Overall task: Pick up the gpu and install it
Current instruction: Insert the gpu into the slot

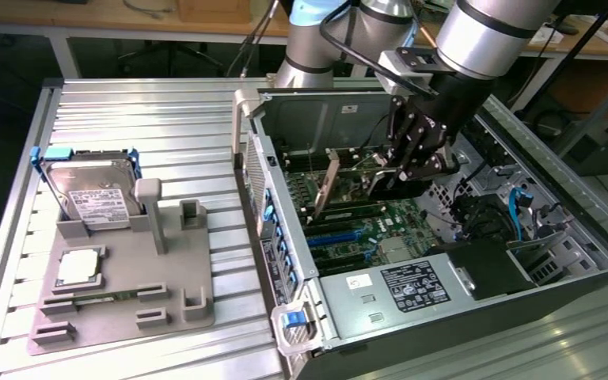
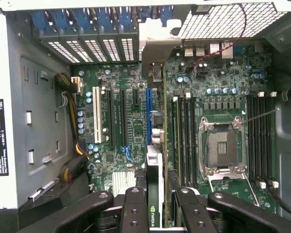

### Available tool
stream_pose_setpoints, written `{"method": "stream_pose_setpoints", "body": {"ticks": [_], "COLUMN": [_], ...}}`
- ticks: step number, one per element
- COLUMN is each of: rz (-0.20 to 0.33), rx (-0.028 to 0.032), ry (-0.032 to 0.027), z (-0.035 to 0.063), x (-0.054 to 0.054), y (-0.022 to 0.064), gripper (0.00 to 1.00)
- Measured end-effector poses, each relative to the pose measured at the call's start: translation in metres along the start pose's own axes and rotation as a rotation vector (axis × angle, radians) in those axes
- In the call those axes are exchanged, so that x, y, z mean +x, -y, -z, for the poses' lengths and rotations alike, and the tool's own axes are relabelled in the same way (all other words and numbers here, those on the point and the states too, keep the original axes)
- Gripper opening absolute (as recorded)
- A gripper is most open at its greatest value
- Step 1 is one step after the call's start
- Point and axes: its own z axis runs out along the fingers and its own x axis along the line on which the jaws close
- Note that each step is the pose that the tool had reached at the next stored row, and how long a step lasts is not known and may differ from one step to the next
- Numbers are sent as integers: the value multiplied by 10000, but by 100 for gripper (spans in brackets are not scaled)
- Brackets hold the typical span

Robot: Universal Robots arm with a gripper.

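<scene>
My gripper [image 1: 408,168] is down inside the open computer case [image 1: 283,237] and shut on the gpu [image 1: 359,184]. The card stands on edge over the motherboard [image 1: 359,231], its silver bracket toward the case's rear wall and its black cooler by the fingers. In the wrist view the gpu [image 2: 154,187] runs edge-on between the two black fingers [image 2: 135,209], directly over the blue slot [image 2: 148,116]. Its bracket is still short of the opening beside the slot covers [image 2: 106,48]. Whether the card's edge touches the slot is hidden.
A grey parts fixture [image 1: 188,277] lies on the ribbed aluminium table at the exterior view's left, holding a silver hard drive [image 1: 93,196], a processor [image 1: 80,267] and a RAM stick [image 1: 98,299]. The power supply [image 1: 410,285] and cables crowd the case's right end.
</scene>
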Motion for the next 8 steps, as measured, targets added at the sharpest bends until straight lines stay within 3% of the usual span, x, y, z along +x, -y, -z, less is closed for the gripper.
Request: {"method": "stream_pose_setpoints", "body": {"ticks": [8], "rz": [1], "rx": [0], "ry": [1], "z": [-22], "x": [1], "y": [2], "gripper": [27]}}
